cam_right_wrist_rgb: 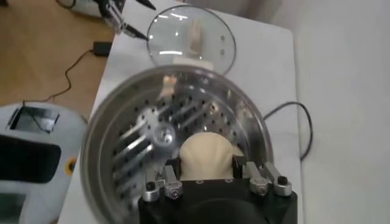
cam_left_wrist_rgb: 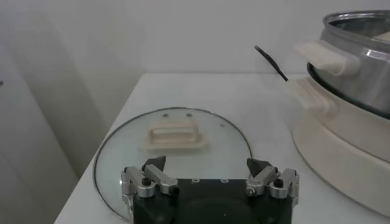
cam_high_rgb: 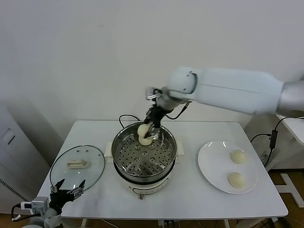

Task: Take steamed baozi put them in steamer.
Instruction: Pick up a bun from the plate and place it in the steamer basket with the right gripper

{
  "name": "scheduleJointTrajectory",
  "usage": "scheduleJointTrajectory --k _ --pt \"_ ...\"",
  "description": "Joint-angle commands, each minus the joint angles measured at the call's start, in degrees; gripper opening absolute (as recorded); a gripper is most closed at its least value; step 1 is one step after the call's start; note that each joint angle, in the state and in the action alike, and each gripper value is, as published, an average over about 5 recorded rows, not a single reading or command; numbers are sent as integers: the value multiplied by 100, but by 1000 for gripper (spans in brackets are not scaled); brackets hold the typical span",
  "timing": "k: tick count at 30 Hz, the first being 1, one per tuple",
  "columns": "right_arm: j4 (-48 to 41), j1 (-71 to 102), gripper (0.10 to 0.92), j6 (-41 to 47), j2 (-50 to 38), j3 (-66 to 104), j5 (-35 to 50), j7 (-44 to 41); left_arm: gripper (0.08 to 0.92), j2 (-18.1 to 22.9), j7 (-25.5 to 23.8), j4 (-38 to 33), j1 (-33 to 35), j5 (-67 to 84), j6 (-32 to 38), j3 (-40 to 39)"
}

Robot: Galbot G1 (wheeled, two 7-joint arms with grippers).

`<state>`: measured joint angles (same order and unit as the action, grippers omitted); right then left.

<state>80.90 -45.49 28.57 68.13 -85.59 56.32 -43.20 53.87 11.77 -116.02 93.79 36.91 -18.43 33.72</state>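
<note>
The steel steamer (cam_high_rgb: 144, 154) stands mid-table on its white base. My right gripper (cam_high_rgb: 147, 132) reaches in over its far rim, shut on a cream baozi (cam_high_rgb: 143, 131). In the right wrist view that baozi (cam_right_wrist_rgb: 206, 156) sits between the fingers (cam_right_wrist_rgb: 172, 170) just above the perforated tray (cam_right_wrist_rgb: 152, 143). Two more baozi (cam_high_rgb: 238, 156) (cam_high_rgb: 236, 179) lie on the white plate (cam_high_rgb: 209, 164) at the right. My left gripper (cam_high_rgb: 67, 188) hangs open at the table's front left corner, over the near edge of the glass lid (cam_left_wrist_rgb: 173, 137), holding nothing.
The glass lid (cam_high_rgb: 77, 164) with its cream handle lies flat left of the steamer. A black cord (cam_high_rgb: 127, 118) trails behind the pot. The steamer's side handle (cam_left_wrist_rgb: 320, 56) and base are close to the left gripper.
</note>
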Motion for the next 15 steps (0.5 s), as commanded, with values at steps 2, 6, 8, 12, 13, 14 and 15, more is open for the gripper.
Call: scheduleJointTrajectory --k 2,6,8,12,13,14,15 --pt "-118 744 518 409 713 9 351 839 823 29 4 1 3 3 2 13" --pt "-236 947 518 447 796 19 273 966 823 52 5 -21 16 3 0 28" --pt "-309 1031 518 459 828 31 237 1014 823 60 6 -32 25 3 0 41" --pt "-446 1168 518 472 872 54 170 1097 823 69 6 -39 46 4 3 58" --pt "-478 1197 518 476 883 66 158 1119 823 71 6 -40 49 3 4 59" --pt "-509 1220 518 478 894 77 148 1137 823 75 7 -41 52 3 5 60" --pt "-541 1241 518 481 905 87 136 1154 823 78 6 -42 56 2 7 60"
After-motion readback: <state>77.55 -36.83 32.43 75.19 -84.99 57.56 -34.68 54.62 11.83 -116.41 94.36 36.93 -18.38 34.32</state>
